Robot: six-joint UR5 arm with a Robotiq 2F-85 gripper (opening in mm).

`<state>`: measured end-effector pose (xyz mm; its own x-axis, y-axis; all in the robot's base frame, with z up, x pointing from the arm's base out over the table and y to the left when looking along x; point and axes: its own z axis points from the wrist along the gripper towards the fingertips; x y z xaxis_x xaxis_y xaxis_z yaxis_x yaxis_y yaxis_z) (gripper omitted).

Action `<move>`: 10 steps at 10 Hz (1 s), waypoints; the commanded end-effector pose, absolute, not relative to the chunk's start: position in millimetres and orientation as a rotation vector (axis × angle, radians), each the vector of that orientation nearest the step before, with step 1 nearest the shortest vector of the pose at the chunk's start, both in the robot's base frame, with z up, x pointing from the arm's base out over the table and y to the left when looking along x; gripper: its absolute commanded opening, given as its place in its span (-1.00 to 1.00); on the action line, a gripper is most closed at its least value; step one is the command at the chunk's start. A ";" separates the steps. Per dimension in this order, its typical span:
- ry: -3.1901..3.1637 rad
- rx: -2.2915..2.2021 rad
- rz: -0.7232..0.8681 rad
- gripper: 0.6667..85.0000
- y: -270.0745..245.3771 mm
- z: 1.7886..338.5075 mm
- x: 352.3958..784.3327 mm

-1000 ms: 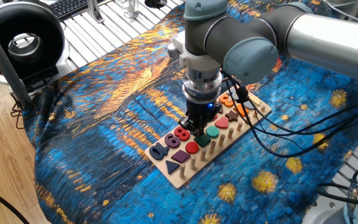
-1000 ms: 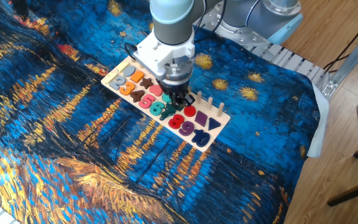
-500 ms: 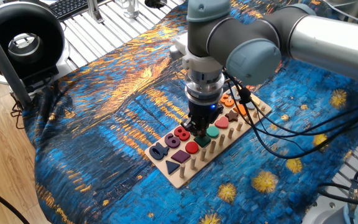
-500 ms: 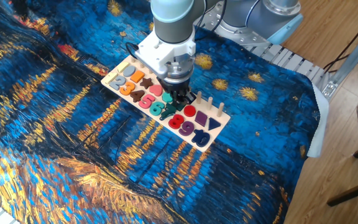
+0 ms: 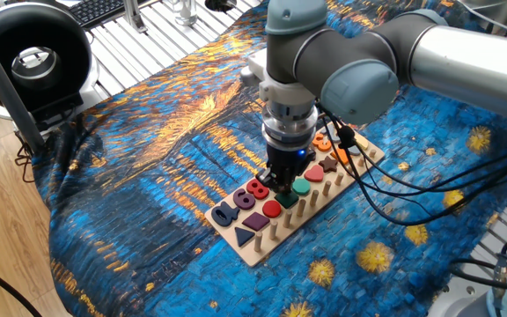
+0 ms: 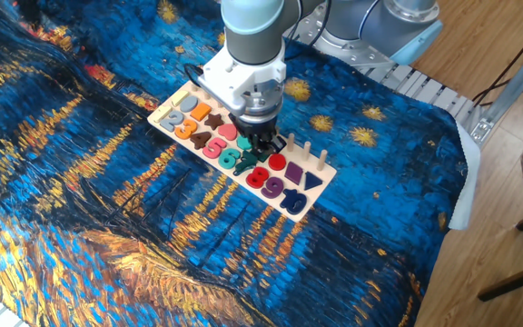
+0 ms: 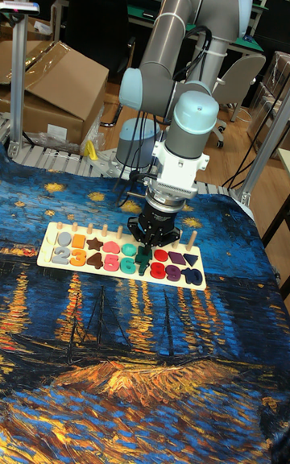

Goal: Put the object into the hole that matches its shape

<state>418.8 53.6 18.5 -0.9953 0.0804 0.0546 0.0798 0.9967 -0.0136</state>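
Observation:
The long light-wood puzzle board (image 6: pixel 326 172) lies on the blue painted cloth. The object, a blackish-green number piece (image 6: pixel 245 164), rests slightly askew in the number row between the teal 6 and the red 8 (image 6: pixel 258 176). It covers the hole, so I cannot see the cut-out itself. My gripper (image 6: pixel 261 146) hovers just above the board, a little behind the piece toward the shape row, closed and with nothing between its fingers. In the tall fixed view the piece (image 7: pixel 143 261) shows just below the gripper (image 7: pixel 153 240). In one fixed view the gripper (image 5: pixel 280 182) hides the piece.
Upright pegs (image 6: pixel 306 148) line the board's far edge, beside the dark green square block (image 5: pixel 287 200) and other coloured shapes. A black round device (image 5: pixel 32 55) stands at the table's corner. Cables (image 5: pixel 385 180) hang from the arm over the board's end.
The gripper has hardly moved. The blackish-green piece has stayed where it was.

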 end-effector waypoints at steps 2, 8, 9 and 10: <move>-3.082 -0.116 0.014 -0.98 52.2 20.9 422.1; -3.084 -0.120 0.009 -0.98 53.9 21.1 427.0; -3.085 -0.118 0.009 -0.98 53.9 21.0 427.4; -3.086 -0.118 0.011 -0.98 53.6 21.0 428.4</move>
